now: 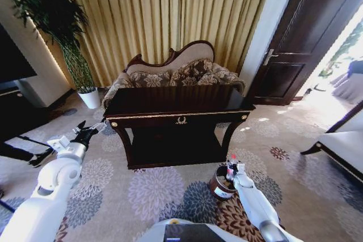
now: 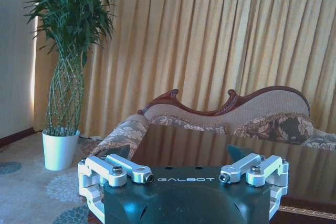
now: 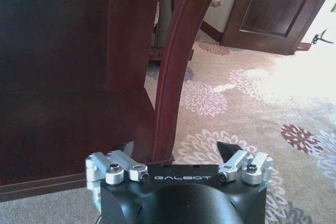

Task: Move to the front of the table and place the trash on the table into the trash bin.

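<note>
The dark glossy table with gold trim stands straight ahead, and its top reflects the room. The trash is by my right gripper. A small round dark-brown trash bin with a white label sits on the carpet by the table's right front leg. My right gripper hangs just above the bin, open, with nothing between its fingers. My left gripper is raised off the table's left front corner above top height. It is also open and holds nothing.
A carved sofa stands behind the table in front of gold curtains. A potted plant is at the back left, a dark cabinet at the left, a dark door at the back right, a white bench at the right.
</note>
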